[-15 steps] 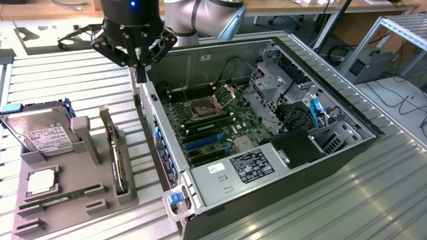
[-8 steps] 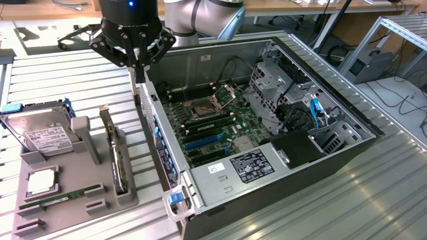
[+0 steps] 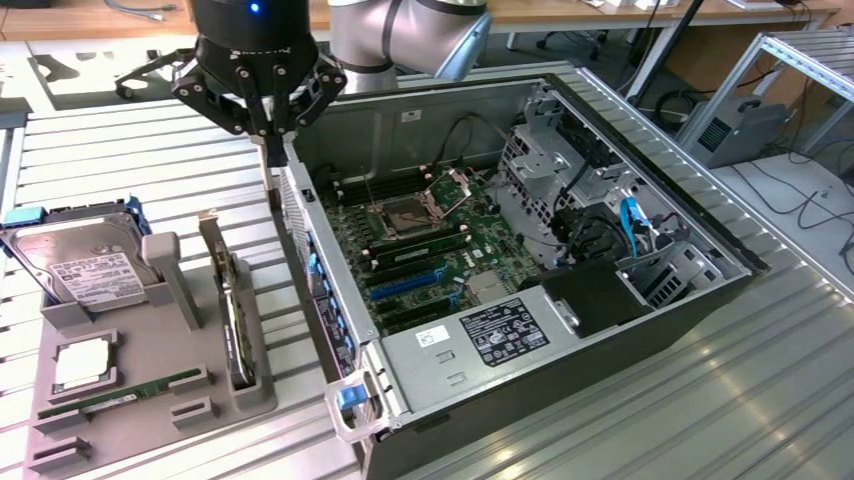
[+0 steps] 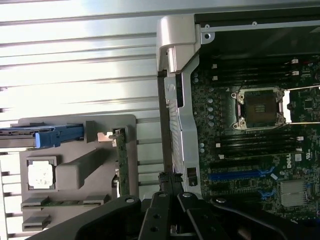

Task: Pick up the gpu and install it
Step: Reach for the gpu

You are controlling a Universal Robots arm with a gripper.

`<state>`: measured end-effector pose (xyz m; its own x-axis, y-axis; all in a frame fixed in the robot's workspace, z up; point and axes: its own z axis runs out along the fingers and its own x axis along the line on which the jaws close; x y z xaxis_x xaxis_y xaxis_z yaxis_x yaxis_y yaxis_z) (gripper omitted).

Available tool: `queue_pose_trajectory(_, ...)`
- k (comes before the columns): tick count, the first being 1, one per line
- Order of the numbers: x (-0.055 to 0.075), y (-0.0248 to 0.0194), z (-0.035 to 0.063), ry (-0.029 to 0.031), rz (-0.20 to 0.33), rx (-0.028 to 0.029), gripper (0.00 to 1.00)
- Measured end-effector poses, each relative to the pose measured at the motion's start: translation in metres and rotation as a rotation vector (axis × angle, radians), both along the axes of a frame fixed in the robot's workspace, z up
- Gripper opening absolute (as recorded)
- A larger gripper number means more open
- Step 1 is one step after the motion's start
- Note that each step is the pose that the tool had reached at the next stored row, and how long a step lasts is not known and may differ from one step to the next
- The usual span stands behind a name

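So the biggest thing here is the slatted metal worktop point(image 3: 134, 150), and most of the exterior view's right is taken up by an open computer case point(image 3: 667, 190) lying on its side, with the motherboard point(image 3: 441, 250) facing up and its CPU socket point(image 3: 404, 215) uncovered. The arm's gripper point(image 3: 276, 150) hangs over the case wall nearest the parts tray, fingers pinched right together with nothing between them (so it's empty). In the wrist view the gripper point(image 4: 169, 176) sits just above that same pale metal wall of the case point(image 4: 182, 125). On the exterior view's left, just beside the case, is a grey parts tray point(image 3: 134, 420). The silver hard drive point(image 3: 87, 265) with a white label and blue caddy sits at its far end. The gpu point(image 3: 238, 320) stands on edge in the tray slot closest to the case, with its pale bracket end pointing toward the gripper, untouched and well below it. From the wrist camera the gpu point(image 4: 119, 150) is seen edge-on as a thin strip. Smaller stuff in the tray: a square CPU chip point(image 3: 83, 365) and a narrow green memory stick point(image 3: 120, 395) in front of it.
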<state>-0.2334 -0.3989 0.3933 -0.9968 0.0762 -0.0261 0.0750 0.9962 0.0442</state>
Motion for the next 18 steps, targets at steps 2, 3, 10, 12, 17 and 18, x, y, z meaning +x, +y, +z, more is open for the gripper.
queue_pose_trajectory(2, -0.004, 0.0, 0.0, 0.0, 0.0, -0.0002, 0.11)
queue_pose_trajectory(3, -0.007, 0.0, 0.0, -0.0002, 0.0, -0.0001, 0.11)
queue_pose_trajectory(10, -0.026, 0.0, 0.0, -0.0016, 0.0, -0.0007, 0.11)
queue_pose_trajectory(12, -0.032, 0.0, 0.0, -0.002, 0.0, -0.0007, 0.11)
queue_pose_trajectory(17, -0.04, 0.0, 0.0, -0.0021, 0.0, -0.0019, 0.11)
queue_pose_trajectory(18, -0.042, 0.0, 0.0, -0.0022, 0.0, -0.0019, 0.11)
